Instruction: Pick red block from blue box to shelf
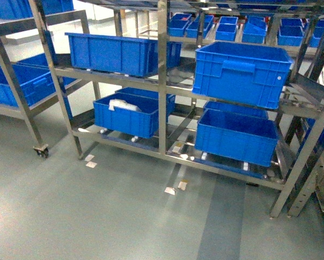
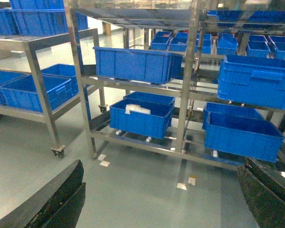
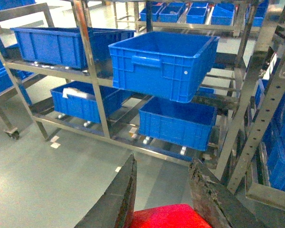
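The red block (image 3: 168, 216) sits low between the two dark fingers of my right gripper (image 3: 163, 160), which is shut on it and held above the grey floor, facing the shelf (image 3: 92, 71). My left gripper (image 2: 162, 166) is open, its fingers wide apart with only floor between them. The shelf (image 1: 162, 81) is a steel rack with several tiers, a short way ahead. It also fills the left wrist view as the shelf (image 2: 187, 95). The blue box is out of view. Neither gripper shows in the head view.
Bright blue ribbed crates (image 1: 242, 73) stand on the rack's tiers, and one crate (image 1: 130, 115) holds a white item. A second rack on casters (image 1: 41, 150) stands at the left. Small white markers (image 1: 170, 190) lie on the floor. A perforated steel post (image 3: 263, 109) stands close on the right.
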